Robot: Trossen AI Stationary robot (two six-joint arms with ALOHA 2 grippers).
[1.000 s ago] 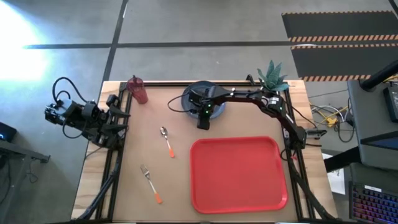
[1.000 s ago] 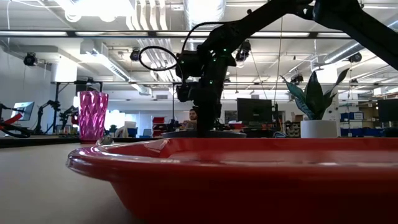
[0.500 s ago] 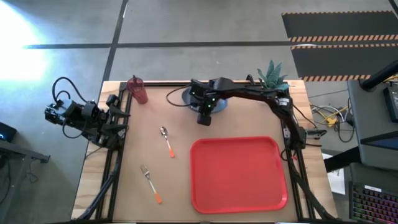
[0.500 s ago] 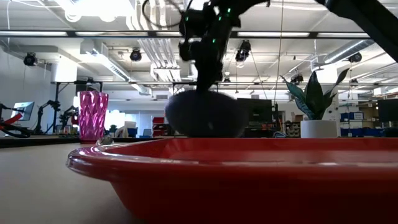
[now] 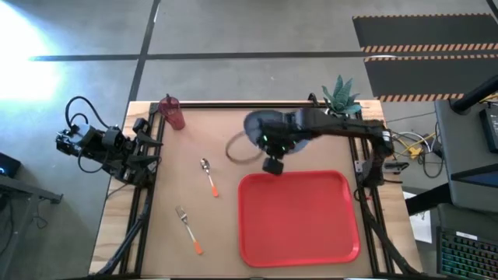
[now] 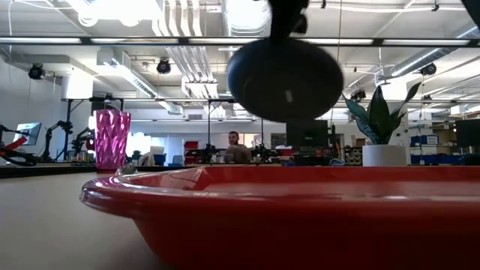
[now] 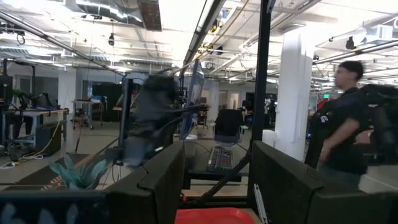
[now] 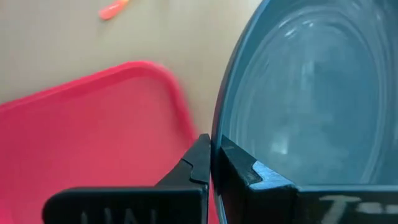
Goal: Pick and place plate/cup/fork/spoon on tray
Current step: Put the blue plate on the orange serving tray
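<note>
The right gripper (image 5: 271,161) pinches the rim of the plate (image 5: 268,128) between its two fingers (image 8: 200,163), one on each face of the rim, and holds it in the air. In the low view the plate (image 6: 284,79) hangs well above the tray (image 6: 300,202), clear of its rim. From above, the plate sits over the bare table (image 5: 194,148) just behind the tray's (image 5: 299,218) far edge, near the potted plant (image 5: 341,96). The spoon (image 5: 208,176) and the fork (image 5: 187,228) lie on the table to the tray's left, apart from each other. The cup (image 5: 172,112) stands upright near the far left corner. The left gripper (image 5: 144,144) waits at the table's left edge; its fingers (image 7: 163,180) stand spread, holding nothing.
</note>
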